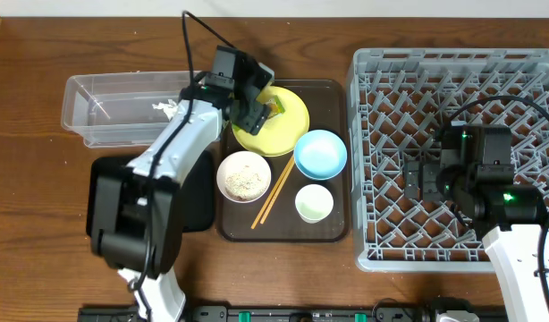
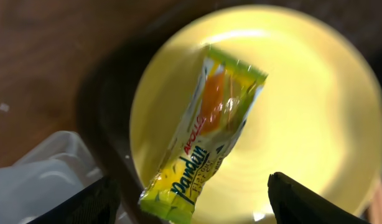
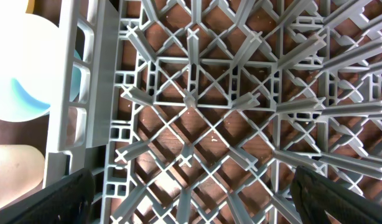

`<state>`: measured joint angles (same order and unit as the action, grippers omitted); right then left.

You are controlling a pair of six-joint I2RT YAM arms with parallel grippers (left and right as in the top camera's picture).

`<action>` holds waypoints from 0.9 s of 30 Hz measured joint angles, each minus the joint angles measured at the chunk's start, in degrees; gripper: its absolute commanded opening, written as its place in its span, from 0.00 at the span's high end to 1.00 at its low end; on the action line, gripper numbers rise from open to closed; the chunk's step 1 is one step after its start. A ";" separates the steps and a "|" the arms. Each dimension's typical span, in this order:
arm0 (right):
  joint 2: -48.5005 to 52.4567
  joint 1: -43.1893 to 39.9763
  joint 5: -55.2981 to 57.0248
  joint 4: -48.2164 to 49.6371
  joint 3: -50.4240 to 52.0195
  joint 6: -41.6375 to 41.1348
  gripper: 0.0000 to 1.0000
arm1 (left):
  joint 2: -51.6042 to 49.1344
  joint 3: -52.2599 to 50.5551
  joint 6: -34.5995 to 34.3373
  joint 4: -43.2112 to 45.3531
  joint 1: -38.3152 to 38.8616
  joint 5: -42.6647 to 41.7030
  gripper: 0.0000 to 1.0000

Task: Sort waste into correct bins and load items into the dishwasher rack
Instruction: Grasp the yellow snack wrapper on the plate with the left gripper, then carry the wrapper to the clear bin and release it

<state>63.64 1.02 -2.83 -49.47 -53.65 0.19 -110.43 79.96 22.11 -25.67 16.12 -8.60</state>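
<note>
At the left of the worktop [image 1: 42,54], the clear tub [image 1: 122,107] is sitting with crumpled tissue [image 1: 167,109] lying at its right end, and the black tray [image 1: 201,192] is lying in front of it, mostly hidden under the left arm. The left claw [image 2: 191,186] is hovering over the yellow plate [image 1: 292,121] with its fingers spread wide and gripping nothing. The yellow-green wrapper [image 2: 206,130] is lying flat on the plate between the fingers. The plate is resting on the brown serving tray [image 1: 333,228], which is also carrying the white bowl [image 1: 244,175] with rice in it, the chopsticks [image 1: 273,192] lying slantwise beside that bowl, the light blue bowl [image 1: 320,154] and the small cup [image 1: 314,203]. To the right, the grey rack [image 1: 373,89] is standing just beside the serving tray, and the right claw [image 3: 191,186] is hanging over the rack's lattice near its left wall, wide open and empty.
</note>
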 measured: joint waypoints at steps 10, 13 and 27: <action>0.00 0.00 0.00 -0.02 0.00 0.00 0.01 | -3.56 0.00 0.85 0.11 0.00 0.00 0.22; 0.00 0.02 0.00 -0.02 0.00 0.00 0.01 | -4.96 0.00 0.85 0.09 0.00 0.00 0.22; 0.00 0.02 0.00 -0.20 0.00 0.00 0.01 | -7.28 0.00 -0.59 -2.99 0.00 0.04 0.87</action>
<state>63.64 1.04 -2.83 -49.67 -53.65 0.19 -117.71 79.96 21.52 -28.67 16.12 -8.56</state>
